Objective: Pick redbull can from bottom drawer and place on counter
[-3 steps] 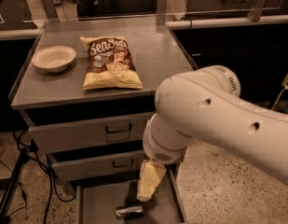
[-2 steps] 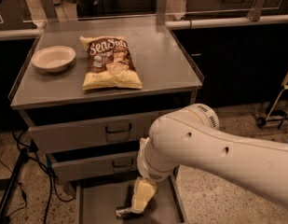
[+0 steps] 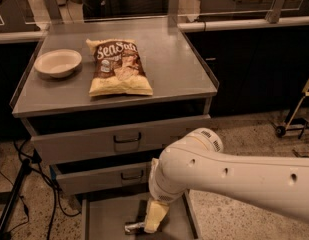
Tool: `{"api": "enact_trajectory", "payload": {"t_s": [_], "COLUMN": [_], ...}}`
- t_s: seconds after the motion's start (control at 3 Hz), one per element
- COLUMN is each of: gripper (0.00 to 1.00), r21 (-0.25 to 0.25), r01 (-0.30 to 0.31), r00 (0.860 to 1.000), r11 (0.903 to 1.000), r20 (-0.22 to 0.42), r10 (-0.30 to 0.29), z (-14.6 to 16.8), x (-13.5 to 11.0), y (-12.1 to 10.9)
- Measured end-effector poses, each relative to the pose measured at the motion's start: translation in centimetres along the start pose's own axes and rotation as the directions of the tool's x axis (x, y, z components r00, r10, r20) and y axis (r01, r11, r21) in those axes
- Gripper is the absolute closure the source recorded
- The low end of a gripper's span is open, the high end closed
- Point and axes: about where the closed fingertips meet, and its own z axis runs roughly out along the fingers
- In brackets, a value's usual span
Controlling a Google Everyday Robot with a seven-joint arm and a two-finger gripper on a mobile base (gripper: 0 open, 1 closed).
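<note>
The redbull can (image 3: 133, 227) lies on its side in the open bottom drawer (image 3: 106, 218), near the lower edge of the view. My gripper (image 3: 152, 223) hangs from the big white arm (image 3: 229, 176) and reaches down into the drawer, right at the can's right end. Whether it touches the can I cannot tell. The counter (image 3: 169, 59) is the grey cabinet top above.
A chip bag (image 3: 119, 66) and a white bowl (image 3: 58, 62) lie on the counter. The two upper drawers (image 3: 126, 139) (image 3: 125, 176) stand slightly pulled out above the bottom drawer. Cables and a stand leg (image 3: 14, 204) are on the floor at left.
The arm has swung lower and the gripper has come down into the bottom drawer, close to the can. The can has not moved.
</note>
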Motion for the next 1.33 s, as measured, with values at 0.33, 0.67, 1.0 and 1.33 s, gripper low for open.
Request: {"api": "enact_trajectory", "payload": {"t_s": [0.33,0.67,1.0,1.33], "gripper": [0.00,0.00,0.00,0.00], "r21": [0.007,0.007,-0.011,-0.036], "r01": [0.062,0.062,0.046,0.032], "r00": [0.998,0.998,0.999,0.999], "r11": [0.9981,0.9981,0.9989,0.9988], "r20": [-0.034,-0.034,-0.016,-0.004], "r10": [-0.062,-0.061,-0.047,-0.033], "z": [5.7,5.7,6.5,10.0], "x": [2.3,2.3,2.2,2.3], "y": [-1.3,-1.3,-0.9,-0.2]}}
